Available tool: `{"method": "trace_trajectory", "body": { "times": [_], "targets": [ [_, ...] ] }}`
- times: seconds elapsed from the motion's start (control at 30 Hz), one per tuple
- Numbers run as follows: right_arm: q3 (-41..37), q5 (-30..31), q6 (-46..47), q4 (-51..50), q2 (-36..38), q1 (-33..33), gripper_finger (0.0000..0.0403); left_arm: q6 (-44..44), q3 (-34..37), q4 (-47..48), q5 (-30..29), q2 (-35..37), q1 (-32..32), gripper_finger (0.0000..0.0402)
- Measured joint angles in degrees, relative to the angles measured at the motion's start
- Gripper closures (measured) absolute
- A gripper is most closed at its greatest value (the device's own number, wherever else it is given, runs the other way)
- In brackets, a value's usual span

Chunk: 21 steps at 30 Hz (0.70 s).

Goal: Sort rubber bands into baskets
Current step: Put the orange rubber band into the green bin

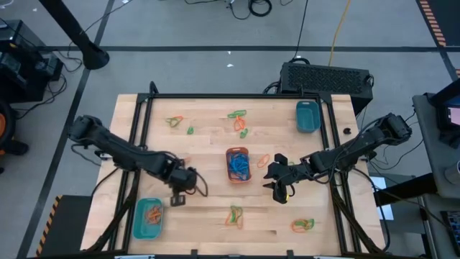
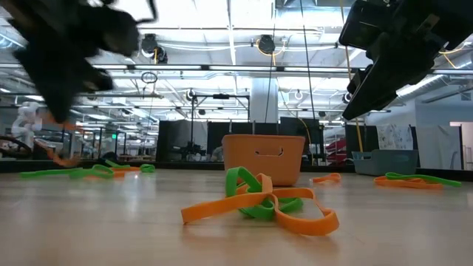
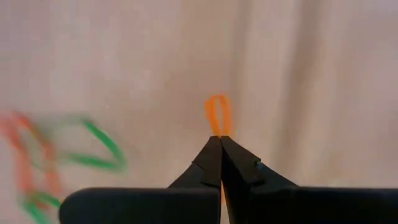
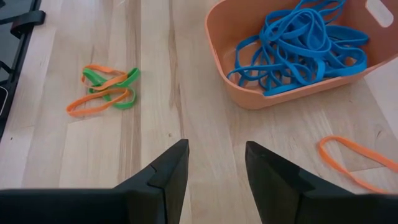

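Observation:
My left gripper is shut on an orange rubber band. It hangs above the wood near the table's left, just beyond a teal basket with orange bands in it. My right gripper stands open over bare wood to the right of the orange basket, which holds blue bands. Another teal basket sits at the far right. Loose orange and green bands lie in clumps. My left gripper pinches the orange band between its two fingertips, coming steeply from above. A short loop of the band sticks out past the tips. The fingers hide the rest of the band.
A single orange band lies beside the orange basket, close to my right gripper. An orange-and-green clump lies toward the near edge. A black frame borders the tabletop, and a black box stands behind the far edge.

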<state>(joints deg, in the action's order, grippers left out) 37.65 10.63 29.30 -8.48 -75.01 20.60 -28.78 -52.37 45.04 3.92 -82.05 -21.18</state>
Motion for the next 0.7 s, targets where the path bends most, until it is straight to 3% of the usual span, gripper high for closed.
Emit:
{"method": "trace_trajectory", "body": {
  "times": [0.13, 0.37, 0.7],
  "targets": [
    [0.0, 0.0, 0.0, 0.0, 0.0, 0.0, 0.0252, -11.5, 0.0, 3.2, 6.9, 4.9, -5.0, 0.0400],
    [0.0, 0.0, 0.2, 0.0, 0.0, 0.0, 0.0252, -33.2, 0.0, 6.7, 12.0, 9.6, -17.2, 0.0401],
    [0.0, 0.0, 1.0, 0.0, 0.0, 0.0, 0.0252, -47.1, 0.0, 10.9, 16.7, 9.8, -29.2, 0.0401]
  ]
}}
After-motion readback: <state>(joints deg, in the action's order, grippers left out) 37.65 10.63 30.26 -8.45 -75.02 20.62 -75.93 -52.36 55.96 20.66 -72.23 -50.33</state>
